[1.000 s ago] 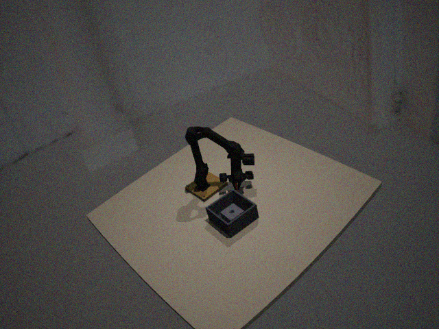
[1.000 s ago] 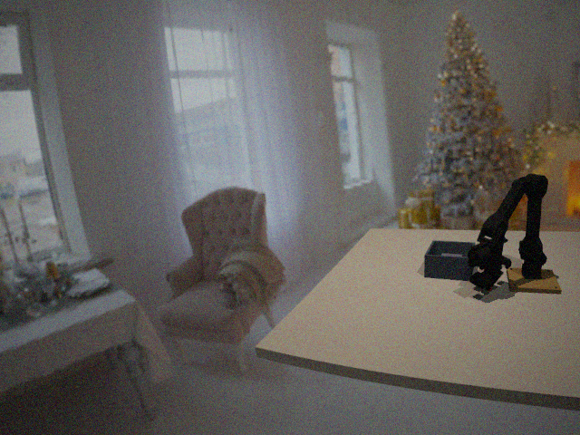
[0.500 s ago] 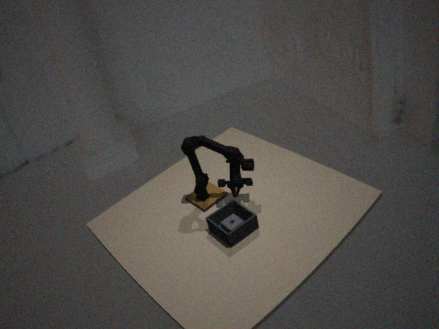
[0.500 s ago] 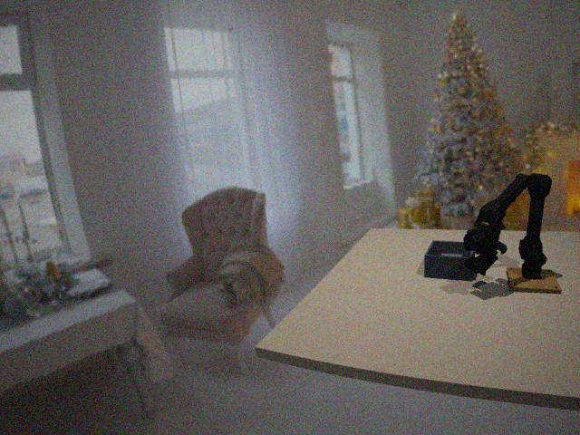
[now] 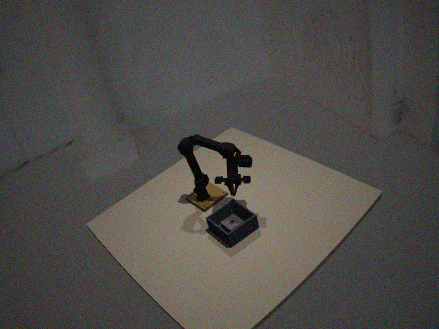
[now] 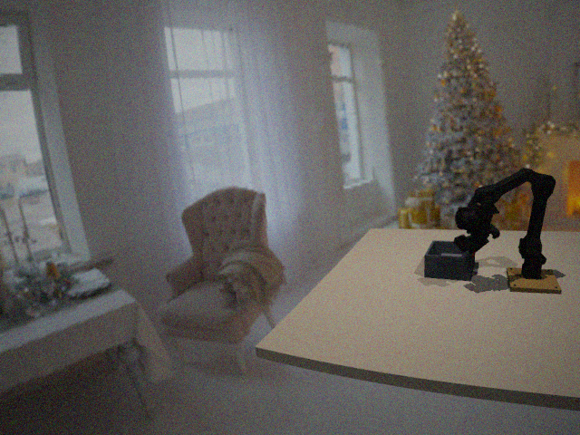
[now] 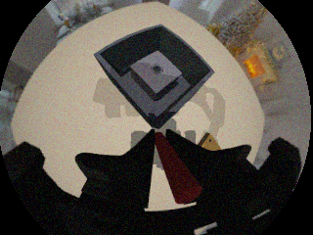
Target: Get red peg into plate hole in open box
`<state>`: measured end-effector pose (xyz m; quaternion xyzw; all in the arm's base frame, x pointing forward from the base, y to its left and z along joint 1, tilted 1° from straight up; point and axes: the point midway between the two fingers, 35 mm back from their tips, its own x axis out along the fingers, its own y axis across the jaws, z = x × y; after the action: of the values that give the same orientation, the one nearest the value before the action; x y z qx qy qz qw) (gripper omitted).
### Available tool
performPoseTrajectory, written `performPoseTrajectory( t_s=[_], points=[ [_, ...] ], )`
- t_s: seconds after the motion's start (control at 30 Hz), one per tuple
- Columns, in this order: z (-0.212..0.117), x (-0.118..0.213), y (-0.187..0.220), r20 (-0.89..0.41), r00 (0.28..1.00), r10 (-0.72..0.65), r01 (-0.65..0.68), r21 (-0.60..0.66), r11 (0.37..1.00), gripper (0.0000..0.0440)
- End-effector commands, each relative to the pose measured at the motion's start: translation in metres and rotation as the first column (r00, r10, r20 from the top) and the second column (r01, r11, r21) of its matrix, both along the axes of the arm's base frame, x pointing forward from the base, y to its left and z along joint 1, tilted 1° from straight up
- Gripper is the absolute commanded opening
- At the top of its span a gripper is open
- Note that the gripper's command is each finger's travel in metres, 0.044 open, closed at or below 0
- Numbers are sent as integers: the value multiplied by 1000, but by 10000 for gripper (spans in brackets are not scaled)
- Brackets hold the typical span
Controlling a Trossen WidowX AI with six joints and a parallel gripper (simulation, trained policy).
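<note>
My gripper [image 5: 233, 194] [image 7: 159, 132] is shut on the red peg [image 5: 233, 191] [image 7: 180, 171], above the table beside the box, on the side toward the arm's base. In the wrist view the peg slants between the fingers, its thick end toward the palm and its far end at the fingertips. In the exterior view I cannot make out the peg. The open dark box [image 5: 244, 232] [image 6: 447, 267] [image 7: 139, 100] stands on the table. On its bottom is a grey plate [image 5: 226, 222] [image 7: 146, 68] with a dark hole [image 5: 232, 221] [image 7: 156, 70] in the middle, with nothing in it.
The arm's yellow-brown base board [image 5: 219, 194] [image 6: 534, 285] [image 7: 210, 142] lies close to the box. The box walls rise around the plate. The pale table top [image 5: 159, 240] [image 6: 374, 318] [image 7: 54, 103] carries shadows of the arm near the box.
</note>
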<state>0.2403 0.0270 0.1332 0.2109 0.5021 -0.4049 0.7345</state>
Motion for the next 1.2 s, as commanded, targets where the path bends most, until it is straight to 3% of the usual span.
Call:
performPoseTrajectory(
  t_s=[0.0,0.57,1.17],
  points=[
    [9,10,-15,36,999,-41,41,-9,999,0],
    [0,49,-83,80,987,-141,143,-20,990,0],
    [-38,74,-124,19,999,-29,29,39,999,0]
  ],
)
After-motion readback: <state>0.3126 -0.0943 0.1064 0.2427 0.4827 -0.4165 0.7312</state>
